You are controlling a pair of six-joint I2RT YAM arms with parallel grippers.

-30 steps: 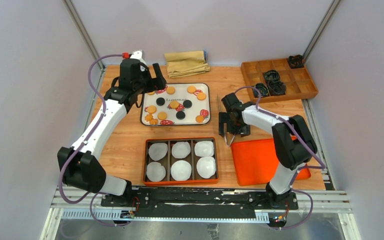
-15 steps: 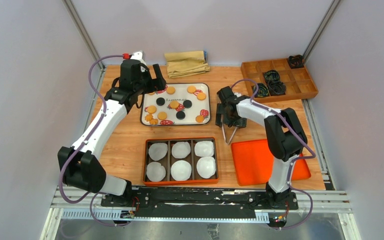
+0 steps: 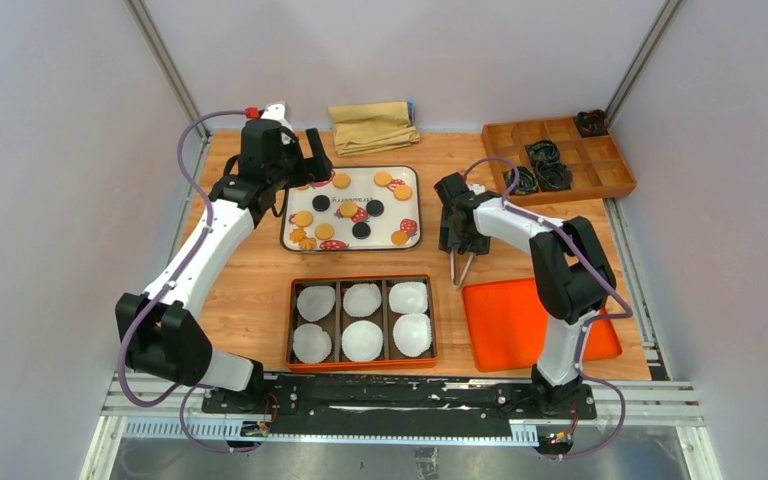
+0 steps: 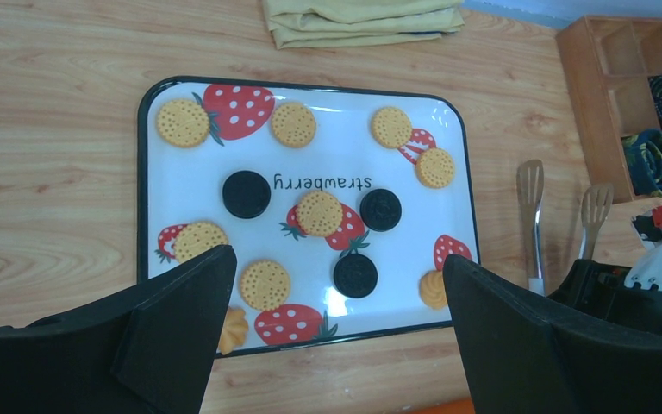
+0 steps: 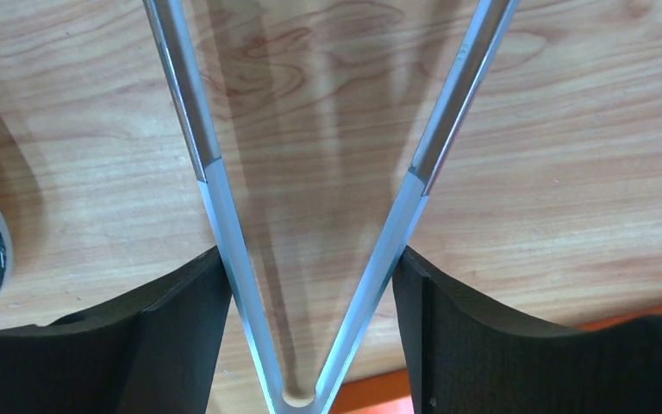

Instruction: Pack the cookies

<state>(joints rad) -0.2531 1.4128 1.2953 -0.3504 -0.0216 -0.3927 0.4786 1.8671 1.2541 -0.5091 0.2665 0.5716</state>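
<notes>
Several golden-orange cookies and black cookies lie on the white strawberry-print tray. They also show in the left wrist view, golden and black. My left gripper hovers above the tray's left side, open and empty. My right gripper is to the right of the tray, low over the wood. Its fingers press on both arms of the metal tongs. The tongs' joined end points toward me.
An orange box with several white paper liners sits in front of the tray. An orange lid lies at its right. A wooden organiser with dark items stands at the back right. A folded tan cloth lies at the back.
My right gripper moved from the orange lid's corner toward the back and closed on the tongs, whose arms are now drawn closer together. The left arm has not moved.
</notes>
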